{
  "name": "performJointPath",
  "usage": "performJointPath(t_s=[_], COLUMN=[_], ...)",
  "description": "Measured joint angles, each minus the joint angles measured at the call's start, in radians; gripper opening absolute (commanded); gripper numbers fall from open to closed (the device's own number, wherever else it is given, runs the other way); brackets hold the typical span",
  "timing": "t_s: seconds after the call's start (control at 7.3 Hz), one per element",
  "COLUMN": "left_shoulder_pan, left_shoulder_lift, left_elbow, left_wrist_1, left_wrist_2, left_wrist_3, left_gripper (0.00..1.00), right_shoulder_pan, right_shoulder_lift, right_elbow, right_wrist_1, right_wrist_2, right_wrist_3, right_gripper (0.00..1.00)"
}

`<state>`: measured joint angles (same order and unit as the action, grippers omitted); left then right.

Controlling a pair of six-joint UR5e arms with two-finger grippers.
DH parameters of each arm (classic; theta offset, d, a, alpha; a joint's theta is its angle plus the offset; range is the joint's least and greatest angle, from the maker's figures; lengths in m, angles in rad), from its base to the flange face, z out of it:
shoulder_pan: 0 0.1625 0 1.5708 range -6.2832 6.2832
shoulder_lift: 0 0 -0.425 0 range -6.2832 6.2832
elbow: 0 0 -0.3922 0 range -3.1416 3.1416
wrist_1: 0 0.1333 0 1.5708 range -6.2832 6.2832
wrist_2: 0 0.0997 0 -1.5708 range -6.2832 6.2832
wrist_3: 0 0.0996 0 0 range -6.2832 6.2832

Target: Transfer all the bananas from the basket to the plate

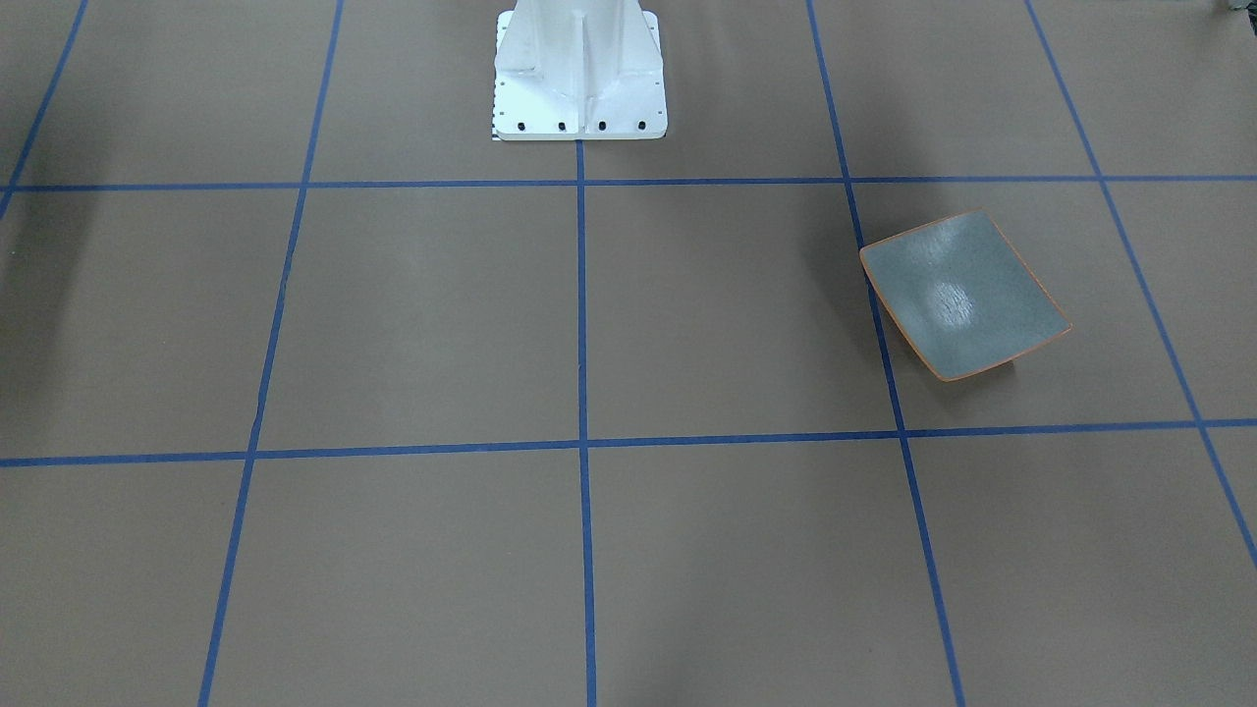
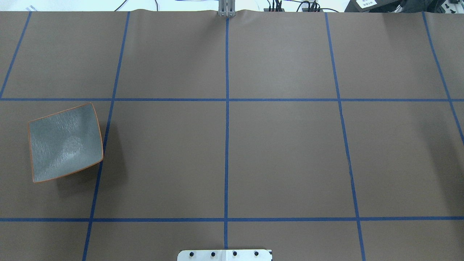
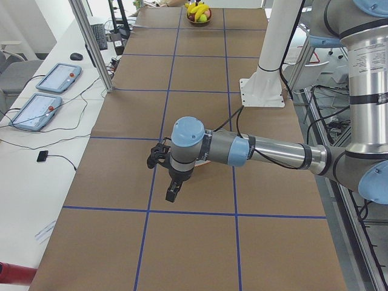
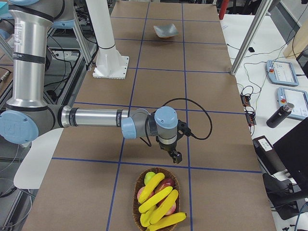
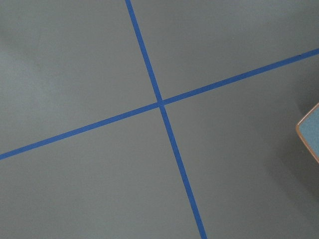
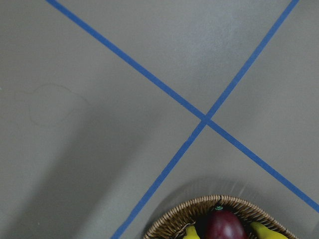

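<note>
Right gripper (image 4: 175, 156) hangs just short of the woven wicker basket (image 4: 136, 188), and left gripper (image 3: 172, 194) hangs near the square grey-green, orange-rimmed plate (image 2: 65, 141). We cannot tell either jaw gap. We judge both arms staged.

The curved yellow bananas (image 4: 156, 201) lie in the basket. The plate is bare, at the opposite table end.

Brown-papered table (image 2: 282, 152), blue tape grid (image 2: 227, 145). Two teach pendants (image 3: 57, 77) on a white side bench (image 3: 36, 145).

brown blue-gridded table (image 2: 282, 145) with plate (image 2: 65, 143), wicker basket (image 6: 239, 201), white robot pedestal (image 1: 579, 88)
</note>
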<state>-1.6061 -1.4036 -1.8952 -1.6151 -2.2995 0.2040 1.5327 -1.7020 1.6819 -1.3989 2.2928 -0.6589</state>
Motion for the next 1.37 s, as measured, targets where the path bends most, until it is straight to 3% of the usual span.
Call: performJointPath(t_s=[0.41,1.1,1.23,1.37], left_shoulder_pan=[0.000,0.000,0.000,0.000], left_shoulder_lift=[0.001,0.012,0.013,0.013], left_elbow=[0.001,-0.001,-0.001,0.000], left_wrist_1=[-0.005,-0.024,-0.026,-0.026], left_wrist_2=[-0.001,-0.004,-0.004,-0.004], left_wrist_3=[0.000,0.000,0.000,0.001], left_gripper=[1.00,1.00,1.00,1.00], right_shoulder_pan=[0.000,0.000,0.000,0.000], right_shoulder_lift=[0.003,-0.002,-0.002,-0.002], right_elbow=[-0.132,-0.238,-0.242,-0.245], right_wrist_1=[0.011,0.044,0.044,0.044], right_wrist_2=[0.004,-0.003,-0.005,-0.005], right_wrist_3=[-0.233,-0.262,-0.260,-0.256], right_gripper=[0.99,0.66,0.52,0.23])
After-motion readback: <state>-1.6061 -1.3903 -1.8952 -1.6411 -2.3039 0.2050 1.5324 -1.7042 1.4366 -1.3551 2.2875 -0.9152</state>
